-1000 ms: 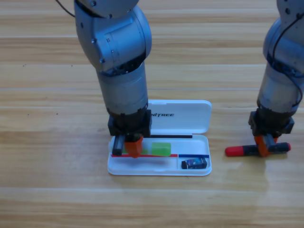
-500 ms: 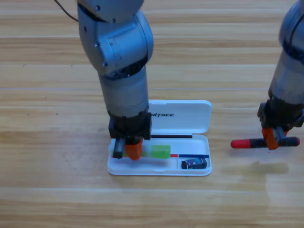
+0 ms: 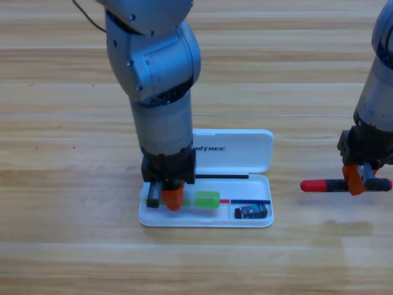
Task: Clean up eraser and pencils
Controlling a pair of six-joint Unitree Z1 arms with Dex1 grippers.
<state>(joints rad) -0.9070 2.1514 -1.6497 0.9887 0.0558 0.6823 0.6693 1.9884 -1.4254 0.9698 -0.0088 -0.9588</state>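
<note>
A white case (image 3: 245,153) is shown; a light green pencil (image 3: 207,198), a black-and-red pencil (image 3: 325,184), and a black-and-blue eraser (image 3: 251,211).

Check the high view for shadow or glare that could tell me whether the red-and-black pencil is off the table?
High view: the right pincer holds the red-and-black pencil; a soft shadow lies well below it on the table, suggesting it's lifted; mild sheen there, no harsh glare.
</note>
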